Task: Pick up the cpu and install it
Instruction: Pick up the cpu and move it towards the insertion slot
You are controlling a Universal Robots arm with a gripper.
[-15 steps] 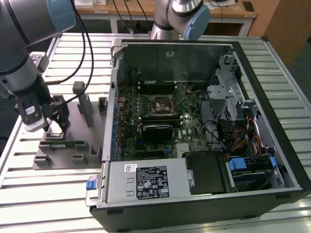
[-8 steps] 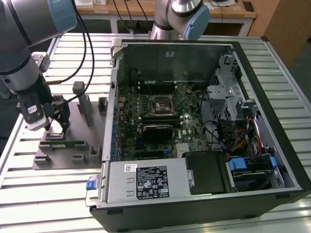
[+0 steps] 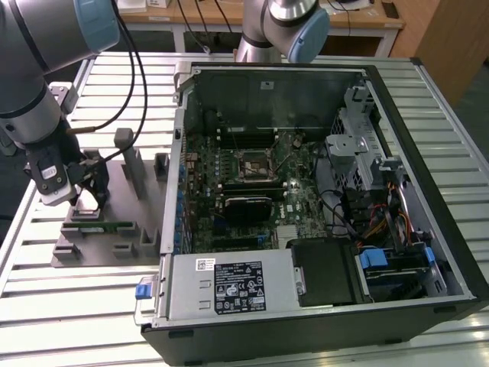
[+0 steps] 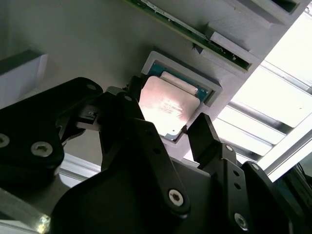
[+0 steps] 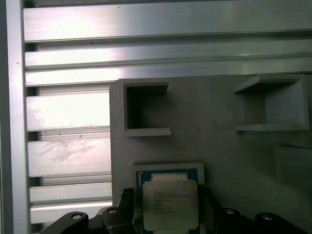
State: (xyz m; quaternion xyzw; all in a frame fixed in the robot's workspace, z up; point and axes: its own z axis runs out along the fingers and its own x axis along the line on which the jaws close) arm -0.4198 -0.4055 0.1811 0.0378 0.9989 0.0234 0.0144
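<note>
We saw the end effector fully open, holding nothing, fingers straddling the cpu seated in the tray, at the exterior view's left of the computer case.

At the exterior view's left the gripper stands low on the grey tray, with upright posts close beside it. In the second wrist view its jaws are spread either side of the chip, which a raised frame hems in. The case wall stands between tray and board. The socket lies uncovered from above, with cables crowding toward the exterior view's right.
</note>
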